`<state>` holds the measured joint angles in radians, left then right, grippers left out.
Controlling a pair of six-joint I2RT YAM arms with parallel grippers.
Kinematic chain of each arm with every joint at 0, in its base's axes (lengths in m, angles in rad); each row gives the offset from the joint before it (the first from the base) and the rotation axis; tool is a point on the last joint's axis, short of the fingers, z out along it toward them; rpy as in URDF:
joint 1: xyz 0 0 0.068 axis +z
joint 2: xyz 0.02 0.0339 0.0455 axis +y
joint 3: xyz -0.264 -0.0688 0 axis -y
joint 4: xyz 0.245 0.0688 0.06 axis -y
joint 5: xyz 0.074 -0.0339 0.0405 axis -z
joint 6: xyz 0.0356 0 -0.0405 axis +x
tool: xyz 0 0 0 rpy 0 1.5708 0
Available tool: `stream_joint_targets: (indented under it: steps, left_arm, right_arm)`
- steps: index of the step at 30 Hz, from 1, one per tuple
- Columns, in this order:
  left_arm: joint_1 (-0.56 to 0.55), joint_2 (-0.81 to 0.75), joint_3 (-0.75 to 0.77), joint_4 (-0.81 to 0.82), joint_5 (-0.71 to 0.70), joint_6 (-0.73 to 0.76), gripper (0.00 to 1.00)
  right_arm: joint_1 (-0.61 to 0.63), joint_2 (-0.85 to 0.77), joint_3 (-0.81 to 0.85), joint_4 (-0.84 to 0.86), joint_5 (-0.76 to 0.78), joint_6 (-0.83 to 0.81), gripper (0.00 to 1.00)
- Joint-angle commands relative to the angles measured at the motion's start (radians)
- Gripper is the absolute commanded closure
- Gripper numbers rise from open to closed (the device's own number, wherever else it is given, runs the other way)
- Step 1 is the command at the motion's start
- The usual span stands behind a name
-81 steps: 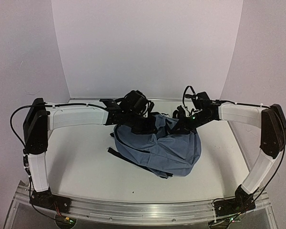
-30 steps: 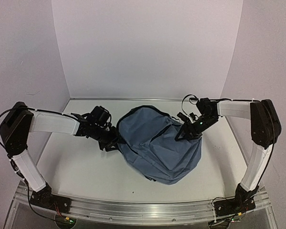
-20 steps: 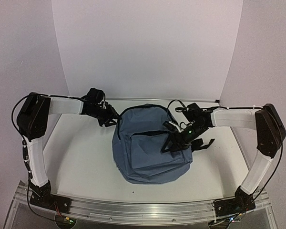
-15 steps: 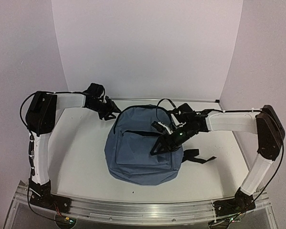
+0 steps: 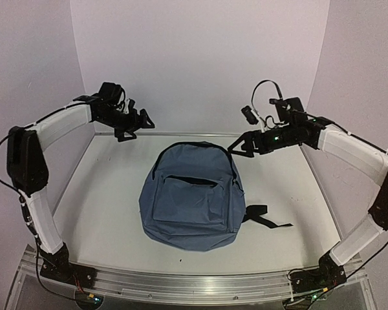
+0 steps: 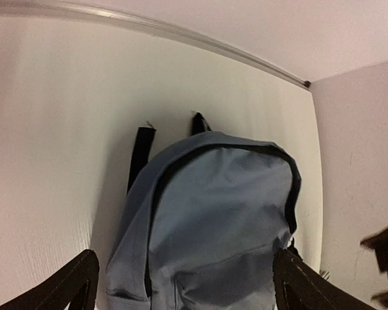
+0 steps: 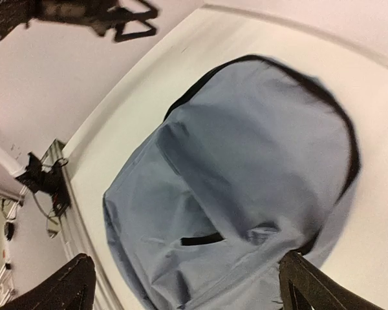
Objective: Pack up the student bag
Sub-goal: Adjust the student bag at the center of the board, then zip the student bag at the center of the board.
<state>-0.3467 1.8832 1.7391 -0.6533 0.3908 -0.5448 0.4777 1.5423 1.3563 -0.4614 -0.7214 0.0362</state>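
The bag (image 5: pixel 191 200) lies flat in the middle of the tabletop (image 5: pixel 97 200), front pocket (image 5: pixel 189 201) facing up and its rounded top toward the back wall. A dark curved zipper (image 5: pixel 194 144) runs around the top edge, and a second dark zipper line crosses the top of the pocket. 1 black strap (image 5: pixel 266 217) trails out from under the bag's right side onto the tabletop. In the left wrist view, 2 short black strap ends (image 6: pixel 141 155) show past the bag's top edge.

Both arms are raised off the tabletop, clear of the bag. The left hand (image 5: pixel 141 121) hangs near the back left corner with its jaws spread wide and nothing between them. The right hand (image 5: pixel 237 147) hangs above the back right, near the bag's top corner, also wide open and holding nothing. Each wrist view shows its 2 fingers (image 7: pixel 64 284) far apart at the bottom corners, with the bag below.
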Motion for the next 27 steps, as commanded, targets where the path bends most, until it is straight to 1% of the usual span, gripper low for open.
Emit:
stream_joint_targets:
  steps: [1,3,4,6,7,9,12,13,16,18,20,24,26,27]
  left_arm:
    - [-0.118,-0.199,-0.043,-0.138,-0.110,0.195,0.02]
    - [-0.170,-0.222,-0.035,-0.176,-0.132,0.231,0.00]
    - [-0.178,-0.222,-0.022,-0.198,-0.140,0.214,0.00]
    - [-0.180,-0.227,-0.003,-0.217,-0.116,0.176,0.00]
    - [-0.180,-0.239,-0.015,-0.200,-0.095,0.154,0.00]
    - [-0.179,-0.274,-0.075,-0.134,-0.019,0.111,0.00]
    - [-0.183,-0.296,-0.164,-0.099,0.150,0.096,0.00]
    - [-0.193,-0.299,-0.188,-0.085,0.171,0.071,0.00]
    - [-0.278,-0.309,-0.266,0.008,0.147,0.035,0.00]
    - [-0.322,-0.276,-0.270,0.029,0.144,0.024,0.01]
    - [-0.350,-0.232,-0.258,0.046,0.174,0.022,0.06]
    - [-0.413,-0.109,-0.174,0.029,0.192,0.040,0.27]
    - [-0.438,-0.049,-0.126,0.026,0.203,0.050,0.36]
    - [-0.442,-0.031,-0.113,0.023,0.206,0.051,0.40]
  right_arm:
    - [-0.035,-0.078,0.022,-0.054,0.225,-0.044,0.02]
    - [-0.041,-0.103,-0.005,-0.069,0.278,-0.058,0.02]
    - [-0.049,-0.111,-0.029,-0.066,0.261,-0.068,0.02]
    - [-0.054,-0.102,-0.067,-0.064,0.165,-0.088,0.02]
    - [-0.055,-0.083,-0.077,-0.063,0.111,-0.082,0.02]
    - [-0.056,-0.059,-0.105,-0.054,0.026,-0.094,0.02]
    - [-0.055,-0.006,-0.129,-0.019,-0.006,-0.114,0.02]
    - [-0.056,0.025,-0.125,-0.019,-0.024,-0.123,0.02]
    - [-0.051,0.098,-0.111,-0.018,-0.066,-0.126,0.12]
    - [-0.042,0.137,-0.102,-0.015,-0.075,-0.111,0.16]
    - [-0.036,0.164,-0.103,0.000,-0.070,-0.080,0.18]
    - [-0.035,0.200,-0.109,0.030,-0.026,-0.044,0.19]
    - [-0.035,0.227,-0.105,0.033,0.002,-0.044,0.19]
    - [-0.036,0.242,-0.098,0.033,0.007,-0.016,0.20]
